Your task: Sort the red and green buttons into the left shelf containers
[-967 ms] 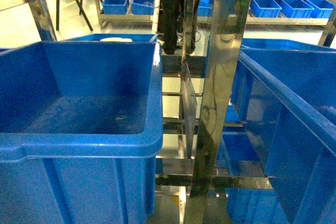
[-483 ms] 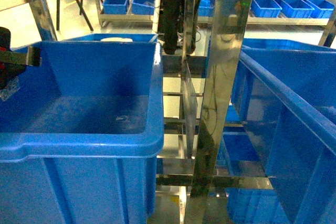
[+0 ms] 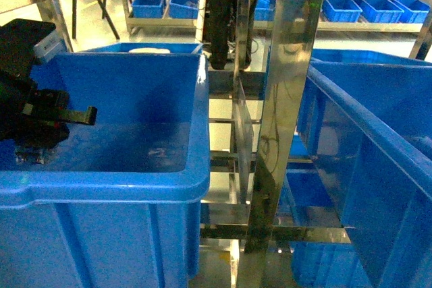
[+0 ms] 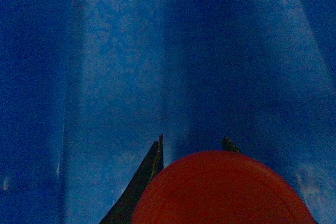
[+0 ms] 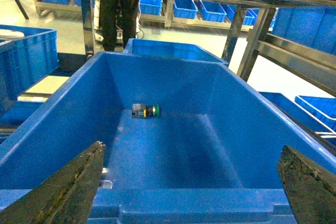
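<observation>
The left gripper [image 3: 30, 156] hangs inside the left blue bin [image 3: 196, 180], pinching a red button [image 4: 223, 190], likely to drop it. The right gripper [image 5: 191, 192], spread wide, hovers over another bin [image 5: 157, 208] holding 1 green button [image 5: 146, 111].

A shiny steel shelf upright [image 3: 287, 99] stood between the two near bins, with lower steel crossbars [image 3: 270, 232] behind it. Beyond lay a pale floor [image 3: 94, 28] and a far rack [image 3: 364, 26] carrying small blue trays [image 3: 379, 9]; a dark stand [image 3: 219, 25] rose near the middle.
</observation>
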Robot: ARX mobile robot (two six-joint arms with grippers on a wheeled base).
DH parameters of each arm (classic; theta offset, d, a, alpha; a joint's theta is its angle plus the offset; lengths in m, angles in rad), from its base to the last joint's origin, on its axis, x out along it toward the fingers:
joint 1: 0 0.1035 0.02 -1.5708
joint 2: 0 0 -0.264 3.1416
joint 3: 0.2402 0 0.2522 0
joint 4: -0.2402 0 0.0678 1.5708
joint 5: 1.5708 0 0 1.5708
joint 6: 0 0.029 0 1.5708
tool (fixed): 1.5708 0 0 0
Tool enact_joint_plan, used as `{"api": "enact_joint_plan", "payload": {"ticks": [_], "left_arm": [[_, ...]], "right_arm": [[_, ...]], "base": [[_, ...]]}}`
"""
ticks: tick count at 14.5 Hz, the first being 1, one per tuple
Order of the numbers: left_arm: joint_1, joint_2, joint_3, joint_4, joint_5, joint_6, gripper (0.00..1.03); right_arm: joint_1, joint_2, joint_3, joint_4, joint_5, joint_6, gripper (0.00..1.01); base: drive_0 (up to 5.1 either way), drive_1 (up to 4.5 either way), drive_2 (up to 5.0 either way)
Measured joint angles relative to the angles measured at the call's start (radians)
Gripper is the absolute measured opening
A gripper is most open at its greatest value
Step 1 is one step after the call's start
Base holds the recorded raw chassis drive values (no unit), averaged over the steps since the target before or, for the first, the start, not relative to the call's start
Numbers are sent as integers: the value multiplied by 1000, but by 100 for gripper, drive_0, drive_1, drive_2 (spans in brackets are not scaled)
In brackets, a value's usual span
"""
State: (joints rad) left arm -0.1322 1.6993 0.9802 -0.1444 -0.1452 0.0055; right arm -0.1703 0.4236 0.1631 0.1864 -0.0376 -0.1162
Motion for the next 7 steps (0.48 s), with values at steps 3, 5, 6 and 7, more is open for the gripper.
{"api": "enact_joint_plan", "payload": {"ticks": [3,5,6,7], "left_arm": [[-5,1,20,26,-1,-5,26],[-1,1,10,40,5,-5,44],[1,0,-6,49,19,-6,69],[-1,0,-7,52,29,-8,78]], "right_arm": [[0,0,0,0,0,0,98],[0,0,0,0,0,0,98],[0,0,0,0,0,0,98],[0,0,0,0,0,0,98]], "base": [[0,0,0],[0,0,0],[0,0,0],[0,0,0]]}}
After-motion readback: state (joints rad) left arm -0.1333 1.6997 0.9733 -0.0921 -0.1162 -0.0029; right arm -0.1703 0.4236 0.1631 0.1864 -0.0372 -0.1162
